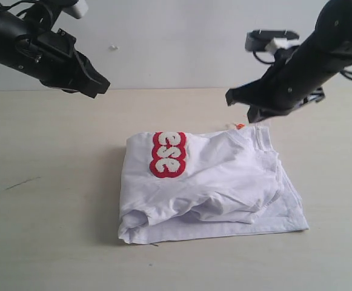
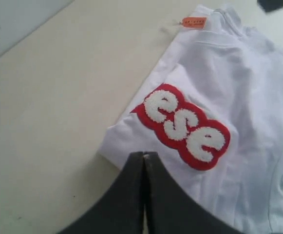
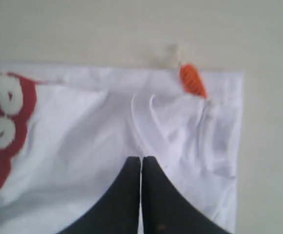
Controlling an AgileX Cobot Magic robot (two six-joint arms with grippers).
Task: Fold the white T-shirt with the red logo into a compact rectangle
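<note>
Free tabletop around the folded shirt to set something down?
Widest bare patch of the beige table: left of the folded, wrinkled white cotton T-shirt. There is also a bare strip between it and the camera, and a narrower one on its right. Crowded: behind the shirt, where the black left gripper and right gripper hang shut above the table.

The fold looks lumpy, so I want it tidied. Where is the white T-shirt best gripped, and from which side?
Likely the white T-shirt at its near right corner, coming in low from the right of the exterior view: there a thin flat layer sticks out past the bulging top fold.
</note>
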